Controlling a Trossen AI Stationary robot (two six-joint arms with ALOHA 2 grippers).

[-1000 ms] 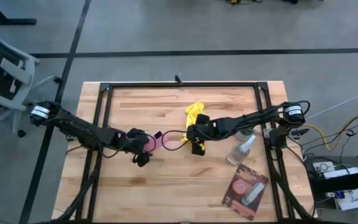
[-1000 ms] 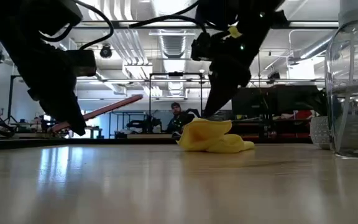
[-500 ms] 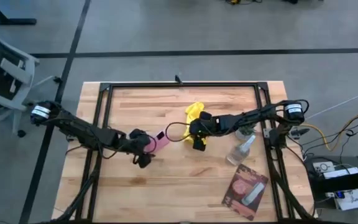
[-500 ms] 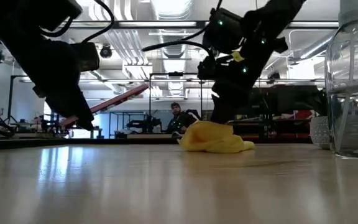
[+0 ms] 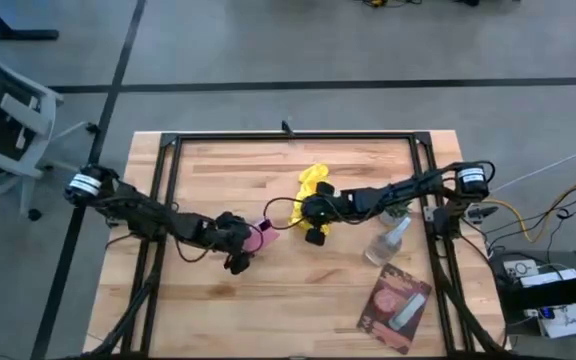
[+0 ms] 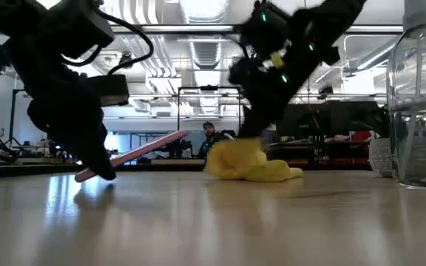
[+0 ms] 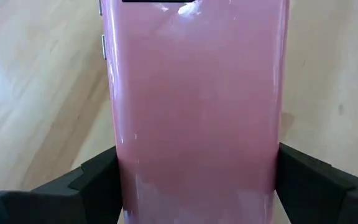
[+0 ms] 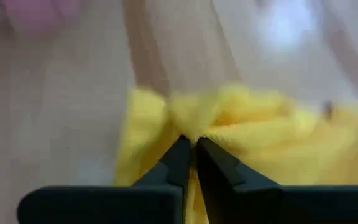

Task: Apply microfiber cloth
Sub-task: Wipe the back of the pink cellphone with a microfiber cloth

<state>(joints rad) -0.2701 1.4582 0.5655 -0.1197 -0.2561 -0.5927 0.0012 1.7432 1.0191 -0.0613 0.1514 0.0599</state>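
Jaws pinched on the microfiber cloth (image 8: pixel 241 124) – right gripper (image 8: pixel 191 144), mid-desk; a pink phone (image 7: pixel 194 99) is clamped by the left gripper (image 5: pixel 240 240)

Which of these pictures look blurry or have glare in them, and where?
The right wrist view is soft all over: the microfiber cloth pinched in the right gripper looks smeared. The left wrist view is sharp on the pink phone held by the left gripper, with a pale sheen on it. In the low view, ceiling lights glare and reflect off the table.
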